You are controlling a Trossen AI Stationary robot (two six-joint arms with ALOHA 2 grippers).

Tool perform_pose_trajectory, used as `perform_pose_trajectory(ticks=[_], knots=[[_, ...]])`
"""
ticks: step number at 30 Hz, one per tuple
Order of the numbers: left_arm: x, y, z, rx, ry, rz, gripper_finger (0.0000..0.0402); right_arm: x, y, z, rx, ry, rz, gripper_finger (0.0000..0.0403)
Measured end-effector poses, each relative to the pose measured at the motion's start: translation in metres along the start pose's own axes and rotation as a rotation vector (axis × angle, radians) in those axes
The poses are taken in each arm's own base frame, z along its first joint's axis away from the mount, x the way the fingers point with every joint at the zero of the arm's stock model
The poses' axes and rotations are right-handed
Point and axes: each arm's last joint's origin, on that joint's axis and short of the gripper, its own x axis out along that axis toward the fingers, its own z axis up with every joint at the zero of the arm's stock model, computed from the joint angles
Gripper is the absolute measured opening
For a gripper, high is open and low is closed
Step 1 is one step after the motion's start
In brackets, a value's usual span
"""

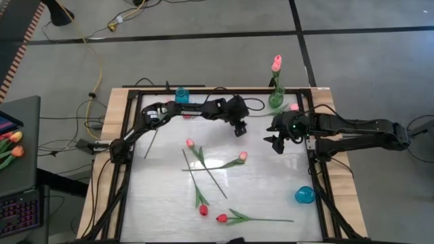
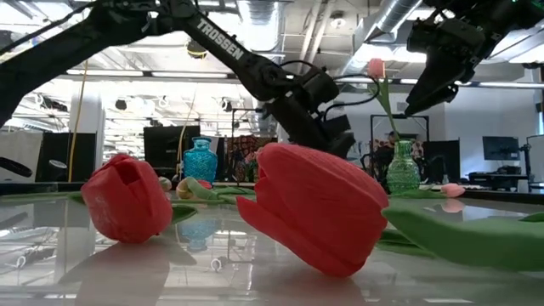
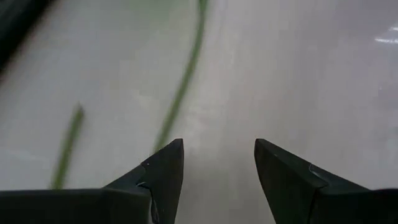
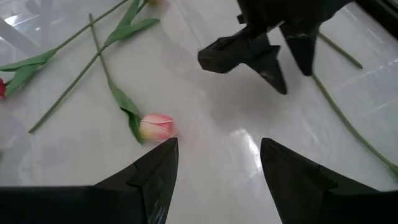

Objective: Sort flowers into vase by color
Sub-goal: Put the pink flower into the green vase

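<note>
Both claws, left (image 1: 239,129) and right (image 1: 278,144), hang open and empty above the tabletop (image 1: 271,196), poised to collect loose flowers (image 1: 203,169) for the green vase (image 1: 276,98).

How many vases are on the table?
3: a green vase at the far edge holding two pink flowers, a blue vase at the far edge, and another blue vase near the right edge.

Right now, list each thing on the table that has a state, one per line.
Left gripper: open, empty, above the table.
Right gripper: open, empty.
Green vase: upright, two pink tulips in it.
Blue vase: upright, no flower.
Loose tulips: lying flat on the table.
</note>
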Motion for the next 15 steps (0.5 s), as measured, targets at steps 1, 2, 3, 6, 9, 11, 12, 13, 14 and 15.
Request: perform_pose_trajectory(ticks=[1,2,3,6,9,11,12,13,14,15], knots=[[0.000,0.000,0.002,0.009,-0.018,0.007,0.0184,0.000,0.000,0.000,-0.005,-0.001,0.000,0.0255],[0.000,0.000,0.004,0.014,-0.035,0.011,0.0183,0.000,0.000,0.000,-0.007,0.000,0.000,0.0255],[0.000,0.001,0.006,0.017,-0.054,0.023,0.0181,0.000,0.000,0.000,-0.008,0.000,0.000,0.0255],[-0.001,0.005,0.007,-0.035,-0.064,0.048,0.0173,0.000,0.000,0.000,-0.016,0.000,0.000,0.0255],[-0.001,0.013,0.004,-0.170,-0.048,0.002,0.0159,0.000,-0.001,0.000,-0.035,-0.001,-0.004,0.0255],[-0.001,0.019,0.002,-0.221,-0.035,0.008,0.0146,0.000,-0.001,0.000,-0.038,-0.001,-0.004,0.0255],[-0.001,0.021,0.002,-0.234,-0.036,0.007,0.0139,0.000,-0.001,0.000,-0.039,-0.002,-0.005,0.0255],[-0.001,0.023,0.002,-0.250,-0.039,0.006,0.0132,0.000,-0.002,0.000,-0.042,-0.002,-0.007,0.0255],[-0.001,0.023,0.003,-0.264,-0.047,0.005,0.0127,0.000,-0.002,0.001,-0.049,-0.002,-0.010,0.0255],[-0.002,0.024,0.004,-0.281,-0.057,-0.003,0.0122,0.000,-0.003,0.001,-0.054,-0.003,-0.011,0.0255]])
